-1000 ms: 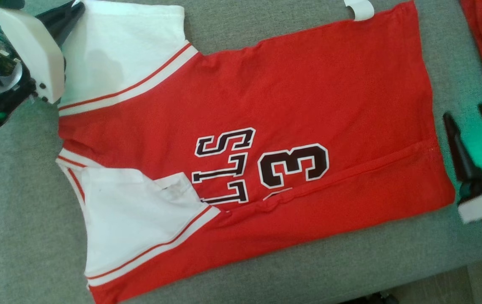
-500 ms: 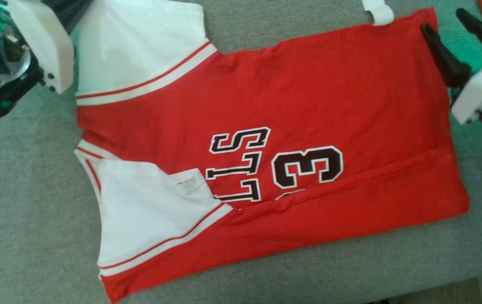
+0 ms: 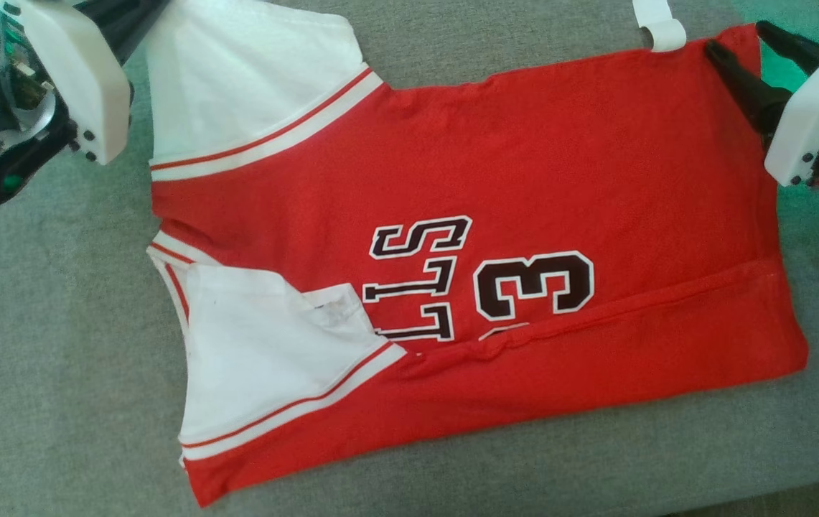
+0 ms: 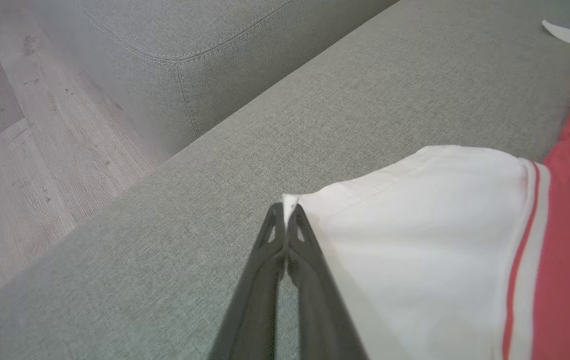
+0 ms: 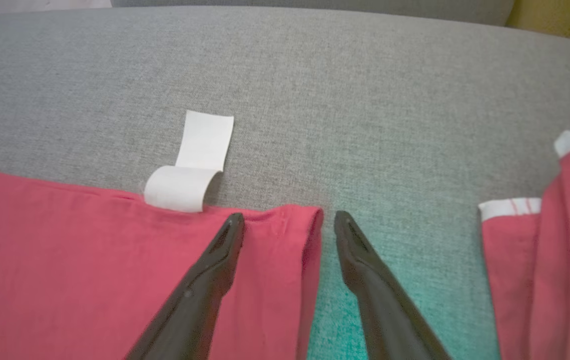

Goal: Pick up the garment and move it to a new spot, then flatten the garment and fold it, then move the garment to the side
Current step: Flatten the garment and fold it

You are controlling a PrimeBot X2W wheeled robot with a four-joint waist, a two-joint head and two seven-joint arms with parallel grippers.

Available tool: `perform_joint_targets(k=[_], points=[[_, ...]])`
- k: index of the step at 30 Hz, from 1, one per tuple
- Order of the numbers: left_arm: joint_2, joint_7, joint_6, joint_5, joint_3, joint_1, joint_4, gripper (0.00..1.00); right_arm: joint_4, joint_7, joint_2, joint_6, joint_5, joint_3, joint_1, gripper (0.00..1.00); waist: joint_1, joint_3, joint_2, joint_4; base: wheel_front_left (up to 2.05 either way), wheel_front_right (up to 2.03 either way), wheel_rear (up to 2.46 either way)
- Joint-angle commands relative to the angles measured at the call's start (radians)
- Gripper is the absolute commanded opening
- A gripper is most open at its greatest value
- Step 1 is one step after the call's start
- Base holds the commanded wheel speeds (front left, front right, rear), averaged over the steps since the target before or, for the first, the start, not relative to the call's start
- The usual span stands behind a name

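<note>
Flat red jersey [image 3: 560,165] on grey cushion [image 3: 57,373], right tool [image 3: 736,37] straddling its corner

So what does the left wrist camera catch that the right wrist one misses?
From the left wrist: the left gripper pinched shut on a corner of the white sleeve, and wooden floor beyond the grey cushion.
From the right wrist: the right gripper open, its fingers straddling the hem corner of the red jersey, and a second red garment off to one side.
In both: the grey cushion, the red jersey and its white tag.
</note>
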Motion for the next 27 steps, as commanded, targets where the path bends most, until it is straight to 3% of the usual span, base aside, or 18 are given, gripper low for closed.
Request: perform_joint_targets(k=[1,4,5,8,12,17,27], points=[[0.047,-0.009,0.002,-0.004,0.041,-0.057,-0.008,0.00,-0.015,0.002,-0.029,0.007,0.009,0.004,-0.007,0.82,0.0000,0.001,0.0000,0.001,0.00,0.00,0.00],[0.048,-0.013,0.002,0.001,0.039,-0.060,-0.006,0.00,-0.005,-0.006,-0.034,0.007,0.016,0.011,-0.016,0.58,0.0000,0.004,0.0000,0.004,0.00,0.00,0.00],[0.048,-0.013,0.002,0.001,0.039,-0.060,-0.006,0.00,-0.005,-0.006,-0.034,0.007,0.016,0.011,-0.016,0.58,0.0000,0.004,0.0000,0.004,0.00,0.00,0.00],[0.046,-0.015,0.002,0.004,0.037,-0.061,-0.006,0.00,0.007,-0.017,-0.037,0.007,0.018,0.018,-0.026,0.44,0.0000,0.007,0.0000,0.007,0.00,0.00,0.00],[0.043,-0.015,0.002,0.007,0.035,-0.061,-0.007,0.00,0.031,-0.037,-0.038,0.007,0.013,0.025,-0.039,0.32,0.0000,0.009,0.0000,0.012,0.00,0.00,0.00],[0.041,-0.013,0.002,0.008,0.033,-0.059,-0.005,0.00,0.057,-0.053,-0.039,0.007,0.011,0.035,-0.049,0.00,0.0000,0.007,0.0000,0.016,0.00,0.00,0.00],[0.048,-0.071,0.002,0.040,0.032,-0.069,-0.014,0.00,0.065,-0.115,-0.052,0.007,0.019,0.052,-0.064,0.00,0.0000,0.001,0.0000,0.017,0.00,0.00,0.00]])
